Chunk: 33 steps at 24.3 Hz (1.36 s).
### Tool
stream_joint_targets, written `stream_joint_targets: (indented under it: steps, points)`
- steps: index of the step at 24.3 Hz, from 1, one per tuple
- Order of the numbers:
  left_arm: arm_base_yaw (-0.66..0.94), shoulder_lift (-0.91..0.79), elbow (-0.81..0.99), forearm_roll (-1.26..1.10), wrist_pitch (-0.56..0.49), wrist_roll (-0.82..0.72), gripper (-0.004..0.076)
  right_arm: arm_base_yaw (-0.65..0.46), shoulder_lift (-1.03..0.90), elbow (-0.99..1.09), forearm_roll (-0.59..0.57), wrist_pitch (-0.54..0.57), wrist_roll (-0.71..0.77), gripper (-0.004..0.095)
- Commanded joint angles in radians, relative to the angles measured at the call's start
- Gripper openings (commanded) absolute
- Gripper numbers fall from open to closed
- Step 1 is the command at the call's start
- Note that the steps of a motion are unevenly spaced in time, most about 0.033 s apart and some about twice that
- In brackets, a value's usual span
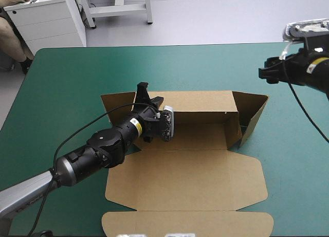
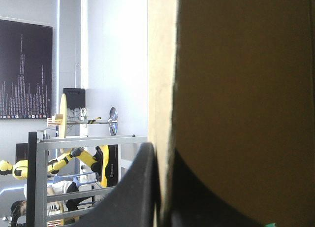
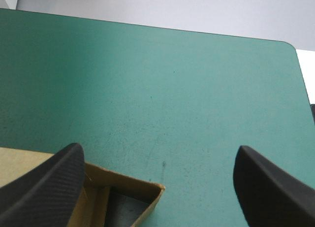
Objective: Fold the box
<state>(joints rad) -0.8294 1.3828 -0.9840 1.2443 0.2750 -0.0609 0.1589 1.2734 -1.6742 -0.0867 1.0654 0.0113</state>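
The box (image 1: 205,137) lies at the middle of the bench (image 1: 61,83), its lid (image 1: 185,180) flat toward the near edge and its walls upright behind it. The left claw (image 1: 149,96) sits at the back wall's left end, with board between its fingers (image 2: 133,187). The right claw (image 1: 264,72) hangs over the far right corner, well apart from the box.

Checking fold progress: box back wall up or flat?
Up: back wall of the box stands raised, left gripper shut on it; lid flat.

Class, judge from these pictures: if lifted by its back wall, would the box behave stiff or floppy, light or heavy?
Probably stiff within panels but hinging at creases: the box has raised walls while its lid lies flat. Likely light: the left end effector pinches one thin wall edge alone.
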Motion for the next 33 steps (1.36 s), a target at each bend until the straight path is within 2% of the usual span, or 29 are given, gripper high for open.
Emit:
stream_joint_targets:
  steps: [1,7,12,16,17,20,24,33]
  points:
    - [-0.001,-0.021,-0.020,-0.018,0.038,-0.029,-0.0008,-0.005,0.115,-0.130,-0.015,0.004,0.001,0.0764]
    - [-0.001,-0.021,-0.020,-0.018,0.041,-0.051,-0.0008,-0.005,0.296,-0.247,0.039,0.041,0.001,0.0764]
    - [-0.001,-0.021,-0.020,-0.018,0.046,-0.058,-0.0008,-0.005,0.396,-0.267,0.041,0.080,0.001,0.0764]
    - [-0.001,-0.021,-0.020,-0.018,0.057,-0.058,-0.0008,-0.013,0.454,-0.267,0.107,0.127,-0.011,0.0764]
    - [-0.001,-0.021,-0.020,-0.018,0.067,-0.066,-0.0008,-0.026,0.473,-0.267,0.155,0.155,-0.025,0.0764]
    - [-0.001,-0.021,-0.020,-0.018,0.099,-0.074,-0.0008,-0.068,0.480,-0.263,0.177,0.189,-0.042,0.0764]
    - [-0.001,-0.021,-0.020,-0.018,0.122,-0.074,-0.0008,-0.132,0.454,-0.237,0.299,0.189,-0.068,0.0740]
    - [-0.001,-0.021,-0.020,-0.018,0.100,-0.078,-0.0008,-0.136,0.351,-0.001,0.302,0.189,-0.119,0.0728]
